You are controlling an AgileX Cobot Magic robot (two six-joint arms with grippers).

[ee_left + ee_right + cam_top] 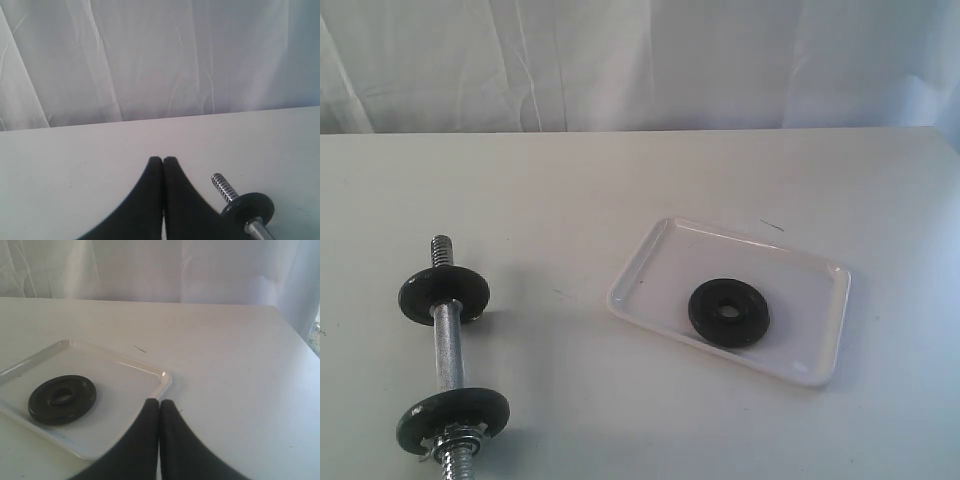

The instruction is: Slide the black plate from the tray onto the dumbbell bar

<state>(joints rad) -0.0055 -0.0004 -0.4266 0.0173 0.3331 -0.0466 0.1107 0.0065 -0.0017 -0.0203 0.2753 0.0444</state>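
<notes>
Bright, diffuse, bluish light; faint soft shadows beside tray (800, 310); curtain (640, 60) washed out, possibly overexposed; slight softness throughout.

Item: table (620, 190), off-white, matte, flat top, with its far edge running straight across the exterior view.

Lying directly on it:
1. Tray (800, 325), white, glossy, rectangular with rounded corners and a low raised rim. It sits right of centre, turned at an angle to the table's edge.
2. Dumbbell bar (448, 345), silver with threaded ends, at the left and well apart from the tray. It runs front to back on a far disc (420, 297) and a near disc (425, 422), both black and standing on the surface.
3. Thin dark mark (772, 225), just beyond the tray's far rim.
</notes>
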